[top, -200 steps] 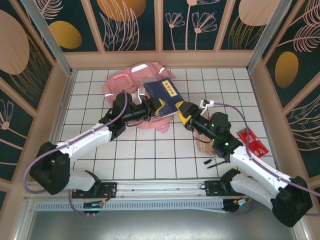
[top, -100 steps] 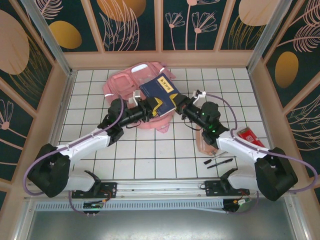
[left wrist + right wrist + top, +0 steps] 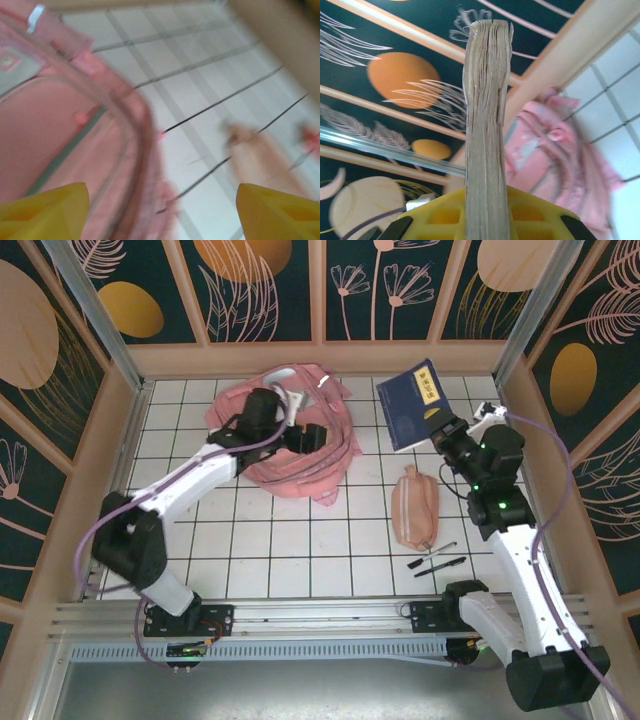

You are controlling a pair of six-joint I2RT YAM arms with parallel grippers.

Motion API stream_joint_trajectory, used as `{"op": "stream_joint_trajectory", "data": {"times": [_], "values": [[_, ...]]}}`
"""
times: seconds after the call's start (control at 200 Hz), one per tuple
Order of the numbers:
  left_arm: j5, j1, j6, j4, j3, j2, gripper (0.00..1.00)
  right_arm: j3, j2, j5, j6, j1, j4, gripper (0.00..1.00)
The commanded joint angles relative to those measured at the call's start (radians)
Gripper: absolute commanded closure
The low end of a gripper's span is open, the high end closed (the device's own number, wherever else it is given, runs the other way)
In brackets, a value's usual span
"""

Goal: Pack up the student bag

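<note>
Right gripper [image 3: 443, 428] clamped on one dark blue notebook [image 3: 412, 405]. Left gripper [image 3: 310, 436] spread wide, one pink student bag [image 3: 300, 475] right under its jaws. One peach pencil pouch [image 3: 413, 508] and two pens [image 3: 447, 563] sit well clear of both.

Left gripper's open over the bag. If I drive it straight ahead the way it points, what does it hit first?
Most likely the zip rim of the student bag, just ahead of the left gripper; past that, the tiled table. The wrist view is blurred, so depth is uncertain.
</note>
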Motion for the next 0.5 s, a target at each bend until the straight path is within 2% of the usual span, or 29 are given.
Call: {"op": "stream_joint_trajectory", "data": {"times": [0.0,0.095,0.185,0.25,0.285,0.325,0.365,0.45,0.495], "values": [[-0.226,-0.018,0.332,-0.209,0.088,0.144,0.19,0.007,-0.033,-0.069,-0.161,-0.024,-0.235,1.0],[-0.361,-0.014,0.364,-0.237,0.186,0.258,0.18,-0.01,-0.052,-0.094,-0.177,-0.028,-0.268,1.0],[-0.415,-0.013,0.381,-0.255,0.25,0.343,0.19,-0.03,-0.065,-0.118,-0.171,-0.029,-0.273,1.0],[-0.503,-0.012,0.383,-0.237,0.265,0.382,0.21,-0.046,-0.074,-0.135,-0.157,-0.028,-0.263,1.0],[-0.535,-0.012,0.376,-0.241,0.284,0.397,0.32,-0.055,-0.077,-0.152,-0.15,-0.029,-0.252,1.0],[-0.559,-0.012,0.365,-0.248,0.303,0.407,0.59,-0.069,-0.081,-0.174,-0.14,-0.028,-0.242,1.0],[-0.558,-0.012,0.347,-0.252,0.318,0.404,0.75,-0.086,-0.08,-0.203,-0.136,-0.028,-0.232,1.0],[-0.504,-0.012,0.327,-0.219,0.304,0.348,1.0,-0.107,-0.061,-0.28,-0.156,-0.029,-0.239,1.0],[-0.476,-0.012,0.313,-0.21,0.296,0.301,1.0,-0.12,-0.042,-0.335,-0.165,-0.029,-0.243,1.0]]}}
